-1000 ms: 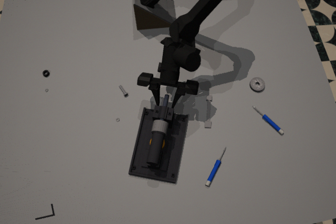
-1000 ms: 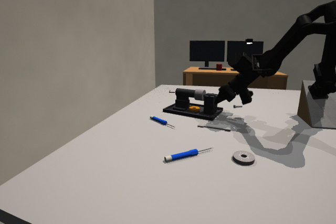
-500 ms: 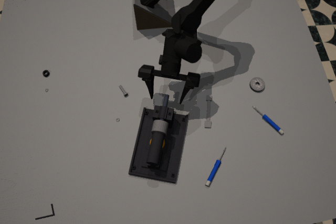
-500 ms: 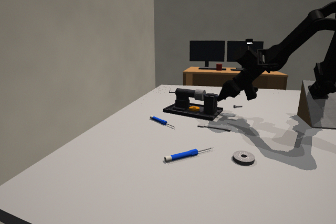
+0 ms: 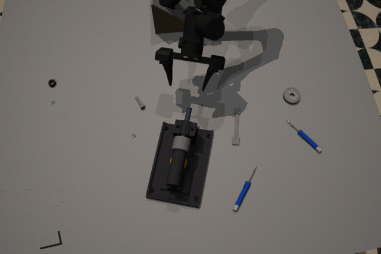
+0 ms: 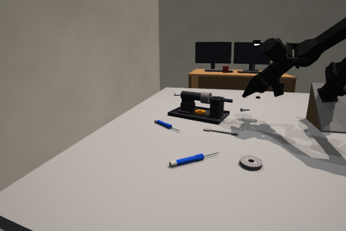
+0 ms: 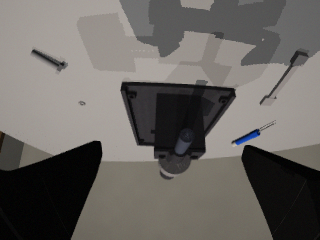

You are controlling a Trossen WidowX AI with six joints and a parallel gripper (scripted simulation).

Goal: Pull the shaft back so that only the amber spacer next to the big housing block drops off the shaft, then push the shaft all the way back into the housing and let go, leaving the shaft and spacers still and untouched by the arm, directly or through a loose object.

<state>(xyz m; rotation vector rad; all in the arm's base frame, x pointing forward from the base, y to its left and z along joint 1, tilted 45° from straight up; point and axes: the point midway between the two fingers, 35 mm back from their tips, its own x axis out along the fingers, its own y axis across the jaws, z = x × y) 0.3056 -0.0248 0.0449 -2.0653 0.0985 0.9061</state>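
The dark baseplate (image 5: 179, 165) carries the big housing block (image 5: 175, 171) and a small support block (image 5: 186, 128). The shaft (image 5: 187, 112) runs through both, its end sticking out past the small block. A grey spacer (image 5: 180, 143) sits on the shaft. The amber spacer (image 6: 200, 111) lies flat on the baseplate under the shaft, off it; its edges show in the top view (image 5: 185, 162). My gripper (image 5: 186, 86) is open and empty, raised above the table and apart from the shaft end. In the wrist view the fixture (image 7: 179, 123) lies ahead between my fingers.
Two blue screwdrivers (image 5: 243, 192) (image 5: 306, 138), a grey washer (image 5: 291, 93), a grey bolt (image 5: 236, 131), a small screw (image 5: 140, 103), a black ring (image 5: 53, 84), small nuts (image 5: 133, 135) and an L-shaped key (image 5: 52, 241) lie around. The arm's base wedge (image 6: 325, 108) stands at the table's far side.
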